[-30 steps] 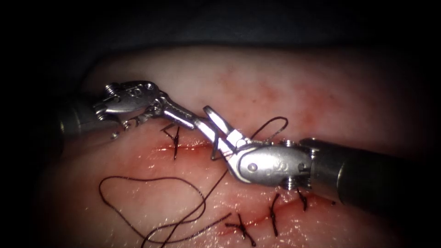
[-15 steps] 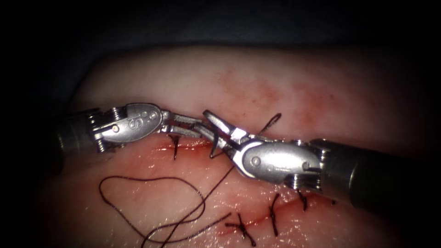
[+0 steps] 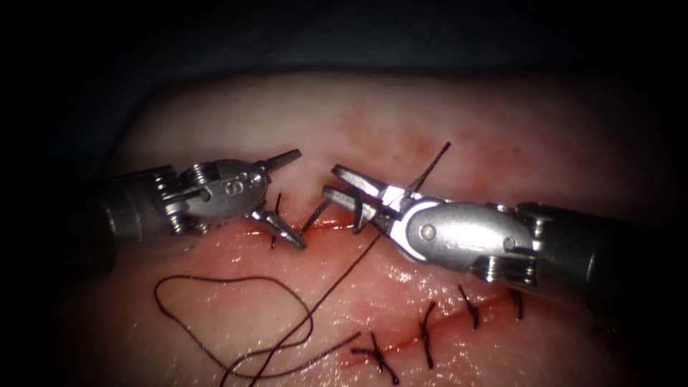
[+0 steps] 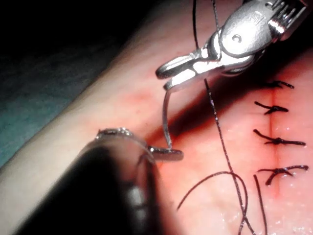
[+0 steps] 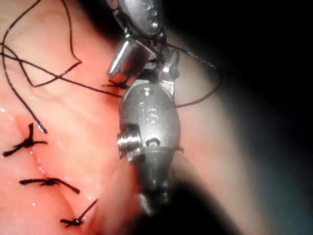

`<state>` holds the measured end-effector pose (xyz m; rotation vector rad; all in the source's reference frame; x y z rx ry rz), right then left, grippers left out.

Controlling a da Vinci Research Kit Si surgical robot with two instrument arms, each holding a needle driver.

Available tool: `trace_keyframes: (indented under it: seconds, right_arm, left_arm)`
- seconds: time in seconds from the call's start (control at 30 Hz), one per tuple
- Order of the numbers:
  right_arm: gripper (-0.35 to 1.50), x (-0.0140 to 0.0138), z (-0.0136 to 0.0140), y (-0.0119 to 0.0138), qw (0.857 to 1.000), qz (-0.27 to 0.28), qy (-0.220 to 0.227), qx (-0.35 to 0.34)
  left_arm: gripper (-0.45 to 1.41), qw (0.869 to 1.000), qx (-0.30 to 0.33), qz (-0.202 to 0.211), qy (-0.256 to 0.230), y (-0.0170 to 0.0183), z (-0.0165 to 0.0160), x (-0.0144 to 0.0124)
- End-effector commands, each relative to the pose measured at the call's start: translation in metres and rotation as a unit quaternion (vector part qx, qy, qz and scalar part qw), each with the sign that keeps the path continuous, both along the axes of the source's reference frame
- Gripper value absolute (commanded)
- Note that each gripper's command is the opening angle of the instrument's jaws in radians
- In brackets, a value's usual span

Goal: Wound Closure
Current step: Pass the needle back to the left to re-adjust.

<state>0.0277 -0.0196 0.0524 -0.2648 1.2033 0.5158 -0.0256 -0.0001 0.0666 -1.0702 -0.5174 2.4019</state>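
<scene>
We see the needle (image 4: pixel 166 115) at frame centre over the cut (image 3: pixel 315 228), pinched near one end by the right tool (image 3: pixel 344 192), its other end beside the left tool (image 3: pixel 287 197), whose jaws are spread and empty. Thread (image 3: pixel 236 315) loops across the tissue (image 3: pixel 401 122) at lower left.

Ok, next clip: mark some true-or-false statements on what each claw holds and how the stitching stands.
1. The left arm's steel claw is open and holds nothing. True.
2. The right arm's steel claw grips the curved steel needle near one end. True.
3. No stitch crosses the cut yet. False: several dark knotted stitches already cross the red cut.
4. The loose dark thread is wound round the left shaft. False: it lies looped on the pale pork tissue.
</scene>
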Motion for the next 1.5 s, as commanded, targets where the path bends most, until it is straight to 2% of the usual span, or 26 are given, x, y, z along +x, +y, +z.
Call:
trace_keyframes:
  seconds: [0.03,0.47,0.73,0.87,0.9,0.97,1.0,1.1,1.2,1.3,1.33,1.4,1.47,1.5]
  right_arm:
    - [-0.35,0.0013,0.0006,0.0008,1.0,-0.001,-0.005,-0.011]
    - [-0.35,0.0025,0.0013,0.0012,0.998,-0.016,-0.036,-0.05]
    - [-0.35,0.0031,0.0013,0.0018,0.998,-0.018,-0.038,-0.054]
    - [-0.35,0.0031,0.0006,0.0018,0.998,-0.024,-0.03,-0.054]
    - [-0.35,0.0032,0.0005,0.0018,0.998,-0.025,-0.027,-0.055]
    - [-0.35,0.0032,0.0001,0.0017,0.998,-0.022,-0.023,-0.057]
    - [-0.35,0.0032,0.0,0.0017,0.998,-0.022,-0.021,-0.058]
    - [-0.35,0.0032,-0.0001,0.0017,0.998,-0.022,-0.014,-0.061]
    - [-0.35,0.003,0.0,0.0019,0.997,-0.028,0.001,-0.069]
    - [-0.35,0.0025,-0.0001,0.0025,0.998,-0.029,0.024,-0.058]
    - [0.14,0.0024,-0.0001,0.0028,0.998,-0.023,0.033,-0.049]
    - [0.81,0.0021,-0.0001,0.0034,0.998,-0.008,0.054,-0.025]
    - [1.13,0.0017,0.0,0.0042,0.996,0.004,0.091,0.003]
    - [1.2,0.0015,0.0,0.0045,0.994,0.001,0.104,0.013]
  left_arm:
    - [0.96,1.0,0.009,0.0,-0.014,0.0008,0.0001,-0.0011]
    - [0.94,0.998,0.032,-0.02,-0.059,0.0018,-0.0008,-0.001]
    - [0.93,0.99,0.062,-0.033,-0.118,0.0022,-0.0009,-0.0024]
    - [0.83,0.985,0.075,-0.053,-0.149,0.0026,-0.0001,-0.0028]
    - [0.78,0.984,0.076,-0.054,-0.154,0.0027,0.0001,-0.0028]
    - [0.51,0.98,0.085,-0.053,-0.169,0.0027,0.0004,-0.0028]
    - [0.22,0.979,0.088,-0.05,-0.176,0.0027,0.0005,-0.0027]
    - [-0.45,0.974,0.112,-0.047,-0.189,0.0025,0.0005,-0.0025]
    - [-0.45,0.964,0.153,-0.036,-0.216,0.0023,0.0004,-0.0021]
    - [-0.45,0.953,0.204,-0.038,-0.221,0.0024,0.0001,-0.0019]
    - [-0.45,0.948,0.228,-0.045,-0.217,0.0025,-0.0001,-0.0019]
    - [-0.45,0.941,0.256,-0.05,-0.215,0.0026,-0.0004,-0.0019]
    - [-0.45,0.933,0.286,-0.053,-0.214,0.0028,-0.0008,-0.0019]
    - [-0.45,0.93,0.295,-0.054,-0.213,0.0029,-0.0009,-0.0019]
